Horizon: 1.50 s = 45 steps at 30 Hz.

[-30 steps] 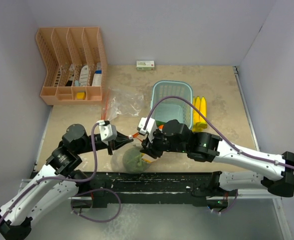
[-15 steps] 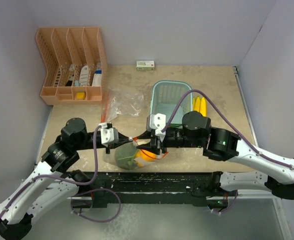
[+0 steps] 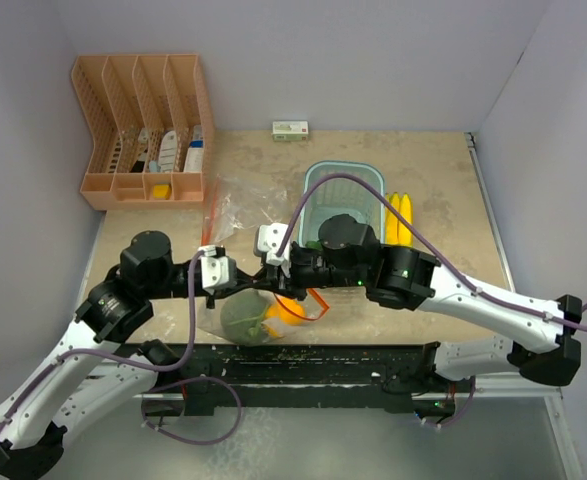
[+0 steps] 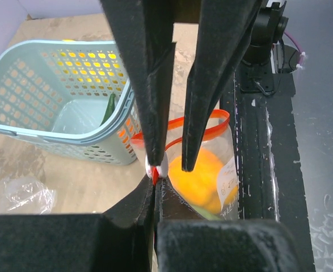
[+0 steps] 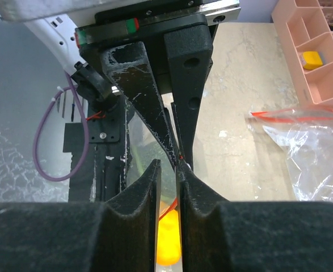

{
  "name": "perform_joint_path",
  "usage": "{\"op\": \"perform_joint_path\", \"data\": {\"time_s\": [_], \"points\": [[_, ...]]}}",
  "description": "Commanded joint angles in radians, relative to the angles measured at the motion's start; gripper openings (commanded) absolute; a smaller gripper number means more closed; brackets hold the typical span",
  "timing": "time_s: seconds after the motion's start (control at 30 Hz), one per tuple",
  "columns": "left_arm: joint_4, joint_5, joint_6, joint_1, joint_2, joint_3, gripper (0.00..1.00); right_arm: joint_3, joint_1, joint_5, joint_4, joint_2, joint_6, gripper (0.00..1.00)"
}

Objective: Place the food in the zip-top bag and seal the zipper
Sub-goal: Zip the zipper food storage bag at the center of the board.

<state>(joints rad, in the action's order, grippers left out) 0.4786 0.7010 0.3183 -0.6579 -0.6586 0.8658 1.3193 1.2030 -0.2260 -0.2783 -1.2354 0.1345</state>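
Observation:
The clear zip-top bag (image 3: 255, 322) with its orange-red zipper stands near the table's front edge. It holds a green broccoli-like head (image 3: 240, 320) and a small orange fruit (image 3: 289, 309) (image 4: 203, 182) (image 5: 169, 249). My left gripper (image 3: 233, 287) (image 4: 154, 184) (image 5: 179, 156) is shut on the zipper's end. My right gripper (image 3: 273, 270) (image 4: 170, 166) (image 5: 168, 168) meets it tip to tip, its jaws a narrow gap apart astride the bag's rim. Yellow bananas (image 3: 400, 216) lie right of the light blue basket (image 3: 345, 172) (image 4: 41, 122). A long green vegetable (image 4: 108, 110) lies inside the basket.
A pink organiser rack (image 3: 143, 130) stands at the back left. A spare crumpled plastic bag (image 3: 243, 205) (image 5: 319, 141) lies between it and the basket. A small white box (image 3: 291, 130) sits by the back wall. The black base rail (image 3: 303, 360) runs just in front of the bag.
The orange fruit has gone into the bag. My right gripper has drawn back left and up to the rim beside the left gripper, and its jaws have narrowed. The left grip has held.

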Motion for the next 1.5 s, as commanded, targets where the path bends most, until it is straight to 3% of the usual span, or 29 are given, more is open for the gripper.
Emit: {"op": "perform_joint_path", "data": {"time_s": [0.0, 0.17, 0.77, 1.03, 1.47], "points": [[-0.002, -0.007, 0.024, -0.002, -0.001, 0.068, 0.0, 0.002, -0.005, 0.012, 0.034, 0.046, -0.019, 0.17], [-0.002, 0.0, 0.024, -0.002, 0.003, 0.067, 0.0, 0.0, -0.005, 0.006, 0.041, 0.055, -0.016, 0.12], [0.003, -0.006, 0.027, -0.002, 0.005, 0.067, 0.0, -0.003, -0.005, -0.037, 0.018, -0.006, -0.018, 0.13], [-0.001, -0.01, 0.024, -0.001, 0.006, 0.063, 0.0, -0.001, -0.005, -0.052, 0.015, -0.029, -0.02, 0.0], [-0.004, -0.037, 0.009, -0.001, 0.028, 0.058, 0.0, -0.053, -0.011, 0.056, 0.02, 0.026, -0.084, 0.0]]}}
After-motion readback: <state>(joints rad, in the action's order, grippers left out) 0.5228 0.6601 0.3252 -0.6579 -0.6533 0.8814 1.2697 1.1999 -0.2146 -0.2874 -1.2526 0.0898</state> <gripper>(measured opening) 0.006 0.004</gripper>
